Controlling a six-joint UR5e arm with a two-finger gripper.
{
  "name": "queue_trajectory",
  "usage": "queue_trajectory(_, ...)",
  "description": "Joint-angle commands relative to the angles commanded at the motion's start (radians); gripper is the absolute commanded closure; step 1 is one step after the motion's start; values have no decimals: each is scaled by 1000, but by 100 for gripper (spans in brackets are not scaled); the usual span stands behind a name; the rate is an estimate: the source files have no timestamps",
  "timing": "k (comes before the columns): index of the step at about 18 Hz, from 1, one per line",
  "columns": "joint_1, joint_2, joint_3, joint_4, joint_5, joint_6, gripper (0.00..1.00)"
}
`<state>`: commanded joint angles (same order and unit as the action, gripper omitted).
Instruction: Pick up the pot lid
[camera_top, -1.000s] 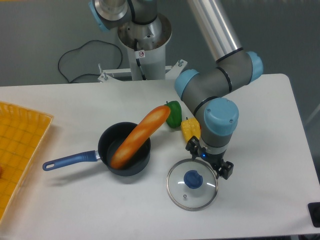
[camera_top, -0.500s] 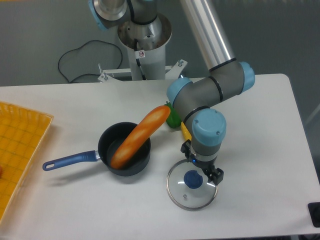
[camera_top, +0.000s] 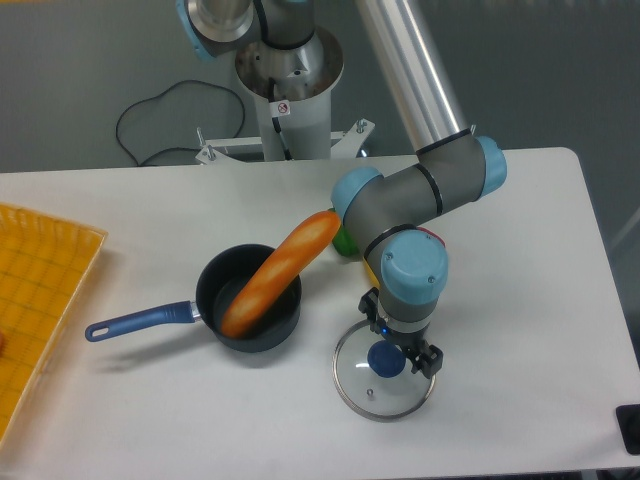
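1. The gripper (camera_top: 400, 337) is held with its 2 fingers spread well apart; nothing is seen gripped between them; whether the full opening is reached cannot be told.
2. A missed grasp could be caused by closing from this pose; the blue knob (camera_top: 387, 359) is seen slightly to the lower left of the gap's middle, so it might be nudged by 1 fingertip rather than pinched by 2.
3. The height of the tips cannot be judged surely from 1 view; if the descent is stopped too high, only the rounded top may be caught and the knob may be let slip; if it is carried too low, the glass may be pressed or scraped.
4. If the knob is caught off-centre, the lid may be tipped or swung as it is raised; a small correction toward the knob seems to be called for before closing.
5. The pot lid (camera_top: 398, 398) is laid flat on the table (camera_top: 520, 400), knob up; its far right part is overlapped by the fingers in the view, while its near part is left in plain sight.
6. Farther out, the yellow pepper (camera_top: 373, 275) is partly hidden behind the gripper; it could be brushed if the arm is shifted sideways while low.
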<state>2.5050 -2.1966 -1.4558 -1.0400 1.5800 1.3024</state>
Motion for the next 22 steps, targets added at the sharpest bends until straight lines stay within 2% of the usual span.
queue_trajectory(22,-28,-17,-9,5,-6,-5,0)
